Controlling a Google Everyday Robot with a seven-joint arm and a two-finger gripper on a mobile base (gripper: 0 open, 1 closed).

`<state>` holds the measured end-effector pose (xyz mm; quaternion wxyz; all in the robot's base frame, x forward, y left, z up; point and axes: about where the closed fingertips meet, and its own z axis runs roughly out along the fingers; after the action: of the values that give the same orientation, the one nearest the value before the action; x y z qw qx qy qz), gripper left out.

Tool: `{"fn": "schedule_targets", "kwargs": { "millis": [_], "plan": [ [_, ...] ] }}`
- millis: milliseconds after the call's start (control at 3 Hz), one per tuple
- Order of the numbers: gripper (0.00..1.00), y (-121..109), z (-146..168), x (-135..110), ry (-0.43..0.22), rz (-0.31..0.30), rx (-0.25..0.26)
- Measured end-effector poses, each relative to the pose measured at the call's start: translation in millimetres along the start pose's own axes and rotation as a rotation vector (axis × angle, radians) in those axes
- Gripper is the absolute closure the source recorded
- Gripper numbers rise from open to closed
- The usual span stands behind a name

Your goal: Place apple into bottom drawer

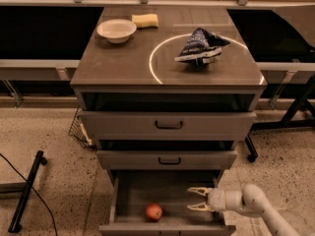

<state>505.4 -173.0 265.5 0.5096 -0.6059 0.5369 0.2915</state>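
The bottom drawer (133, 188) of the grey cabinet is pulled open, showing its flat floor. The small red-orange apple (154, 212) lies on that floor near the front, left of centre. My gripper (190, 199) reaches into the drawer from the right, on a white arm. Its two fingers are spread open and hold nothing. The apple lies a short way to the left of the fingertips, not touching them.
Two upper drawers with black handles (169, 125) are closed. On the cabinet top stand a white bowl (116, 30), a yellow sponge (145, 20) and a dark chip bag (199, 46). A black stand leg (28, 191) lies on the floor at left.
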Motion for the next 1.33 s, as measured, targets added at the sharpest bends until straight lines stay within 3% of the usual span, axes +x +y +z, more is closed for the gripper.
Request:
{"fn": "schedule_targets", "kwargs": {
  "millis": [667,1000,1333],
  "plan": [
    [0.96,-17,-58,-14,0.051,0.003,0.067],
    [1.00,-25,-82,-21,0.068,0.002,0.090],
    [0.88,-26,-84,-22,0.068,0.002,0.091]
  ]
}}
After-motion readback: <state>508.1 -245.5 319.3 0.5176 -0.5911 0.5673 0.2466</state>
